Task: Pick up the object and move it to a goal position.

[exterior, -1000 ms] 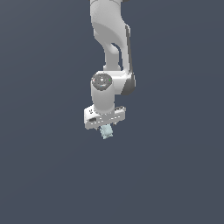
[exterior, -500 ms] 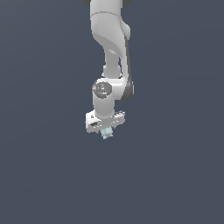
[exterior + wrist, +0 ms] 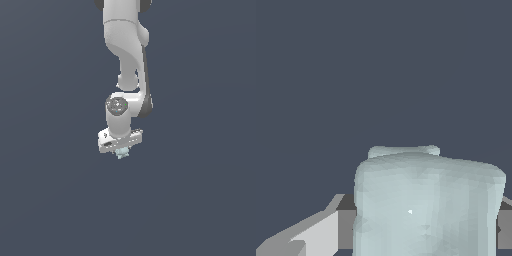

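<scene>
1. Exterior view: the tool (image 3: pixel 121 151) hangs below the arm and has the object (image 3: pixel 121 153), a pale mint block, between its fingers, not yet held. Judged step: lowering around the object to grasp it. No goal marker or worktop edge shows, so the goal's direction cannot be told.
2. Wrist view: the object (image 3: pixel 426 205) fills the near field, cut off below; the fingers (image 3: pixel 311 235) are partly hidden.

I see the object (image 3: pixel 121 153) directly below the arm's wrist, at 6 o'clock, between the gripper's fingers (image 3: pixel 316 235) but not yet held.
</scene>
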`<state>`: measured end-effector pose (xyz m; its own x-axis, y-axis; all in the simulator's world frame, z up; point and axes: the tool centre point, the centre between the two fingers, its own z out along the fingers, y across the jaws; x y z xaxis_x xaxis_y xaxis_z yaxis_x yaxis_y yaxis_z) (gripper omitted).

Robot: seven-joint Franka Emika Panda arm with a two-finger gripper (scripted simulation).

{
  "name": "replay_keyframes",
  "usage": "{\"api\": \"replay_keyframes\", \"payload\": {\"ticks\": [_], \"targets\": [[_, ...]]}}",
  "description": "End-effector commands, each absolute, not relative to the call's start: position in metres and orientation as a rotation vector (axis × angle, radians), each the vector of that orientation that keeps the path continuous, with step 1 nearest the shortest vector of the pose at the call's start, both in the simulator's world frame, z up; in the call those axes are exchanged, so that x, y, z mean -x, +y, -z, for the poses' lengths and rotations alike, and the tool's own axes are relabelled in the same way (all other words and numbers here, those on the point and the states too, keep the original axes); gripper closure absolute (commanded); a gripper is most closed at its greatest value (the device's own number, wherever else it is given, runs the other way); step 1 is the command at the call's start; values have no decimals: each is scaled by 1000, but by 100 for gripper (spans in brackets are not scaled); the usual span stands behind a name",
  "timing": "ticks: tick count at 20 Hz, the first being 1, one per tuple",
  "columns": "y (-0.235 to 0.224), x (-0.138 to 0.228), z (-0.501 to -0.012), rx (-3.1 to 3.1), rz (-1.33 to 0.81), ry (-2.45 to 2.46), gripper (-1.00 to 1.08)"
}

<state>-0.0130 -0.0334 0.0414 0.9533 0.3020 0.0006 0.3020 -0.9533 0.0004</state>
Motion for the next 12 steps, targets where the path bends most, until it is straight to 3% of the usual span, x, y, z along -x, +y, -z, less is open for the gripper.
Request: {"api": "replay_keyframes", "payload": {"ticks": [1,12], "targets": [[-33,13,-40,-3105,0,481,108],[-30,18,-48,-3104,-2,480,108]]}}
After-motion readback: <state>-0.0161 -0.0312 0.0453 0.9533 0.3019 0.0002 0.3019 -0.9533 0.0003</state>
